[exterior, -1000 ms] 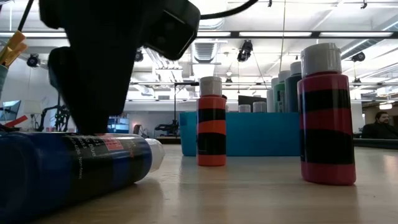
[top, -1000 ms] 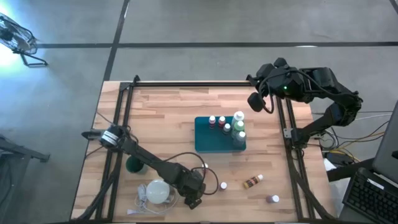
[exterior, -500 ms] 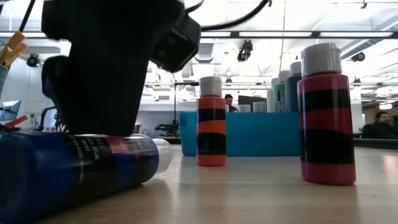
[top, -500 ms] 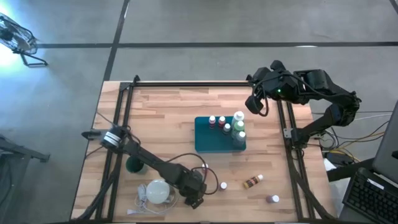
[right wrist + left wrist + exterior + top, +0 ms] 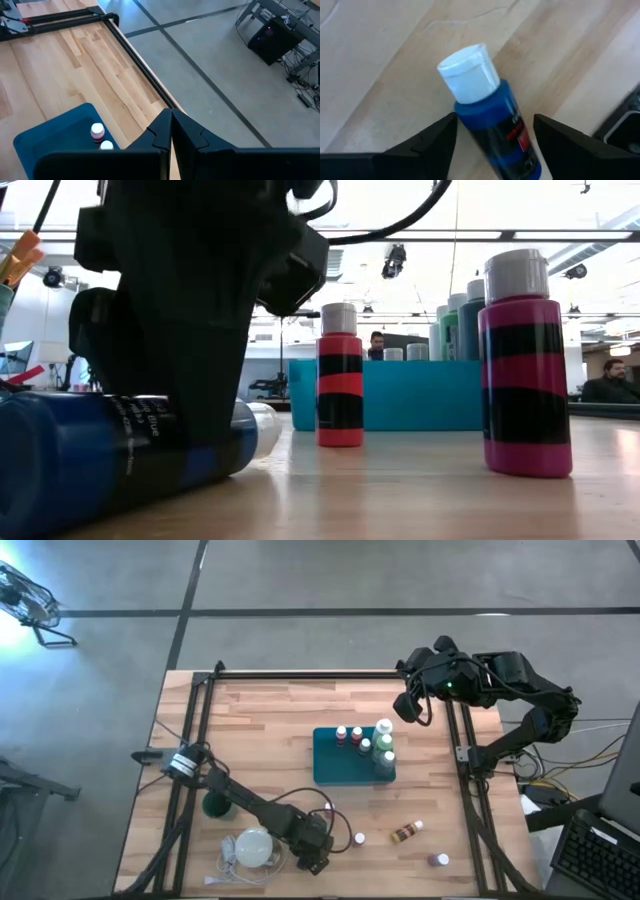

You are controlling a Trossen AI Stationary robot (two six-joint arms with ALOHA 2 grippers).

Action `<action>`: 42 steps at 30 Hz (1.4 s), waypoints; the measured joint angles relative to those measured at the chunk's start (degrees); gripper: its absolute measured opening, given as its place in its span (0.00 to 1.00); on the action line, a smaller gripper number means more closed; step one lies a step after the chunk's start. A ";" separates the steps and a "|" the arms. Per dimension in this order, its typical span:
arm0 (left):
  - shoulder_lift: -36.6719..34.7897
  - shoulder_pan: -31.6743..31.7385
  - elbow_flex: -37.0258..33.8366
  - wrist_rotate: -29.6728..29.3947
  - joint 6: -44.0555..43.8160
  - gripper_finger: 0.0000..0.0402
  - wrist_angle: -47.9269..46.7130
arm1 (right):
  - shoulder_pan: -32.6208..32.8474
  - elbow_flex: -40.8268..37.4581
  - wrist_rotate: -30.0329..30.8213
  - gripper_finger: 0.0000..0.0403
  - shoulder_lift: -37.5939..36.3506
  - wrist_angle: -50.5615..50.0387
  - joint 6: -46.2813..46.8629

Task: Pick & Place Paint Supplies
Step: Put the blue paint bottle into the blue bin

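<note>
A blue paint bottle (image 5: 495, 135) with a white cap (image 5: 469, 75) lies on its side on the wood near the table's front edge. My left gripper (image 5: 492, 125) is open and comes down over it, one finger on each side of the bottle's shoulder. In the low view the gripper (image 5: 190, 380) stands in front of the bottle near its cap. In the high view the gripper (image 5: 315, 858) hides the bottle. My right gripper (image 5: 171, 135) is shut and holds nothing, high over the table's far right (image 5: 408, 705).
A teal tray (image 5: 335, 772) at mid-table holds several upright bottles (image 5: 365, 745). Loose bottles stand or lie at the front right (image 5: 359, 838), (image 5: 405, 832), (image 5: 438, 860). A white disc with a cord (image 5: 253, 847) and a green cup (image 5: 215, 805) are beside my left arm.
My left gripper has come down onto the blue bottle and rolled a little. In the low view its fingers now reach down over the bottle's side, where a second ago they ended above it.
</note>
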 joint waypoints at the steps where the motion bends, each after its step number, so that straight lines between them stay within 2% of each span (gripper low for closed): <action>1: 0.17 0.04 -0.07 -0.02 -0.33 0.64 -0.05 | 0.00 0.00 -0.01 0.02 0.00 0.02 0.00; 10: 1.70 0.44 -0.50 0.00 -0.86 0.40 -0.46 | 0.04 0.00 -0.03 0.02 0.00 -0.02 0.00; 14: 1.58 1.04 -0.51 -0.79 -0.30 0.33 1.72 | 0.04 0.00 -0.04 0.02 0.00 -0.02 0.00; 19: 1.58 1.87 0.73 -0.90 1.53 0.31 1.36 | 0.04 0.00 -0.31 0.02 0.00 -0.04 0.00; 25: -0.28 2.64 2.48 -0.88 7.09 0.31 -5.05 | 0.04 0.00 -1.92 0.02 -0.38 -0.14 -0.44; 34: -10.19 5.18 3.65 -2.69 13.59 0.31 -9.95 | 0.04 0.00 -3.20 0.02 -1.68 0.00 0.05; 42: -22.50 7.97 3.15 -5.85 22.18 0.31 -12.78 | 0.20 -0.06 -16.01 0.02 -0.21 2.38 -0.42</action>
